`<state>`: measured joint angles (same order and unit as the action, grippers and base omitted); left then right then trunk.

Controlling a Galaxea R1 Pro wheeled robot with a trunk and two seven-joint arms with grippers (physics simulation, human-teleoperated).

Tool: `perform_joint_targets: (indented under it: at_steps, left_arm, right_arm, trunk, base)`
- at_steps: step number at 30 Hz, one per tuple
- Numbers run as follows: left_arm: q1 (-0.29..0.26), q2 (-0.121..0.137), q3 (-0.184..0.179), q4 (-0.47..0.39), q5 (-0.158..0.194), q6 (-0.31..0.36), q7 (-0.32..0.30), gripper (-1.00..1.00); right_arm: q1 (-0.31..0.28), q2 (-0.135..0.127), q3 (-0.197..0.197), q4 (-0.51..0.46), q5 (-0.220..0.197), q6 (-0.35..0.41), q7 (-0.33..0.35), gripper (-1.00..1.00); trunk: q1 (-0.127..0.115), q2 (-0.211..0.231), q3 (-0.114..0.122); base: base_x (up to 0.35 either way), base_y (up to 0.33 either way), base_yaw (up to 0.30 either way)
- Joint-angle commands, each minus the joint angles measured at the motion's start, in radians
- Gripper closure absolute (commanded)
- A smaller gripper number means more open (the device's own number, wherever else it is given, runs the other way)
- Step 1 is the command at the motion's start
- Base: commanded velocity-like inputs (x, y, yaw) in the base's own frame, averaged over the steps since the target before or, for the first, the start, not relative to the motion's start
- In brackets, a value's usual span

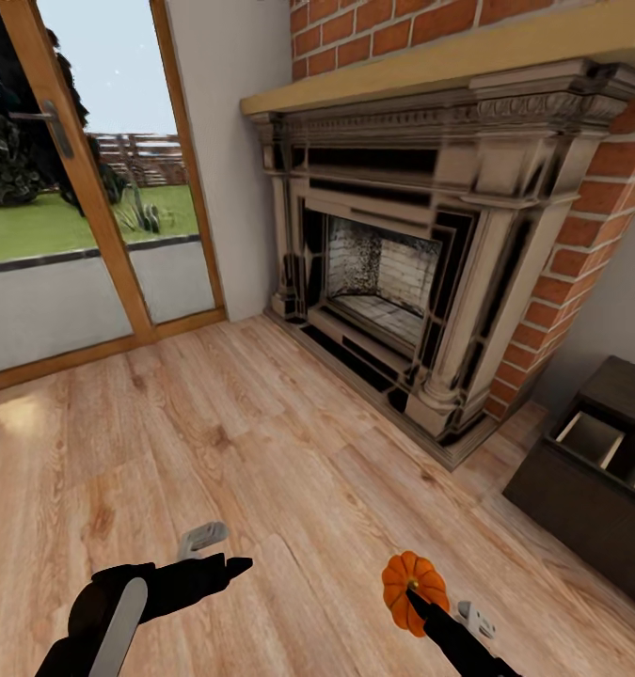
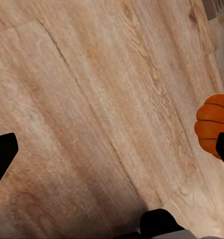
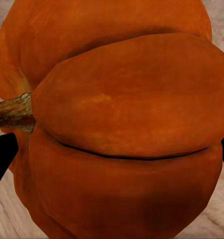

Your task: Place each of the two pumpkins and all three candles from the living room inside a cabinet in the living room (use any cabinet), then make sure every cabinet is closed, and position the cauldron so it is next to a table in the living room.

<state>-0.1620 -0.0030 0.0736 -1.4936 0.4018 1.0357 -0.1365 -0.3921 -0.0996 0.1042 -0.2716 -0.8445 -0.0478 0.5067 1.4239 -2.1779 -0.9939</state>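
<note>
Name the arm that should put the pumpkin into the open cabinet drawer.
Right. Its gripper is already shut on the pumpkin, and the cabinet with its open drawer stands on that side. The left gripper holds nothing.

right gripper (image 1: 416, 597) clamped on pumpkin (image 1: 413, 580), left gripper (image 1: 237, 565) empty

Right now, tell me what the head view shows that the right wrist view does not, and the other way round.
Head view alone: the fireplace, the glass door, the dark cabinet with an open drawer, and the left claw empty above the floor. Right wrist view alone: the pumpkin's stem and its ribs, close up. Both: the orange pumpkin gripped in the right claw, and the wooden floor.
</note>
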Motion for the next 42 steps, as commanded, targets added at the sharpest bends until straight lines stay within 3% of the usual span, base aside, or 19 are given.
perform_joint_targets:
  at_steps: [1, 4, 10, 29, 42]
  left_arm:
    - [-0.001, 0.0, 0.002, 0.0, -0.008, 0.004, -0.009, -1.0]
    - [-0.001, 0.0, 0.002, 0.0, -0.008, 0.004, -0.009, -1.0]
    - [0.0, 0.0, 0.002, 0.0, -0.006, 0.004, -0.009, -1.0]
    - [-0.001, 0.0, 0.001, 0.0, -0.007, 0.004, -0.009, -1.0]
    - [-0.001, -0.001, 0.001, 0.0, -0.008, 0.004, -0.009, -1.0]
  right_arm:
    - [-0.001, -0.001, 0.008, 0.002, -0.009, -0.004, 0.003, 1.0]
    - [-0.001, -0.001, 0.008, 0.002, -0.009, -0.004, 0.003, 1.0]
    - [-0.001, -0.002, 0.008, 0.002, -0.009, -0.004, 0.004, 1.0]
    - [-0.001, 0.0, 0.008, 0.002, -0.01, -0.004, 0.003, 1.0]
    - [-0.001, 0.0, 0.008, 0.003, -0.01, -0.004, 0.004, 1.0]
  trunk:
    - [-0.004, 0.007, 0.002]
    - [-0.016, 0.028, 0.012]
    - [-0.016, 0.028, 0.012]
    - [-0.016, 0.028, 0.012]
    - [-0.065, 0.119, 0.052]
  base:
    - [0.0, 0.0, -0.002]
    - [0.0, 0.0, -0.001]
    - [0.0, 0.0, -0.063]
    - [0.0, 0.0, -0.25]
    - [0.0, 0.0, -0.26]
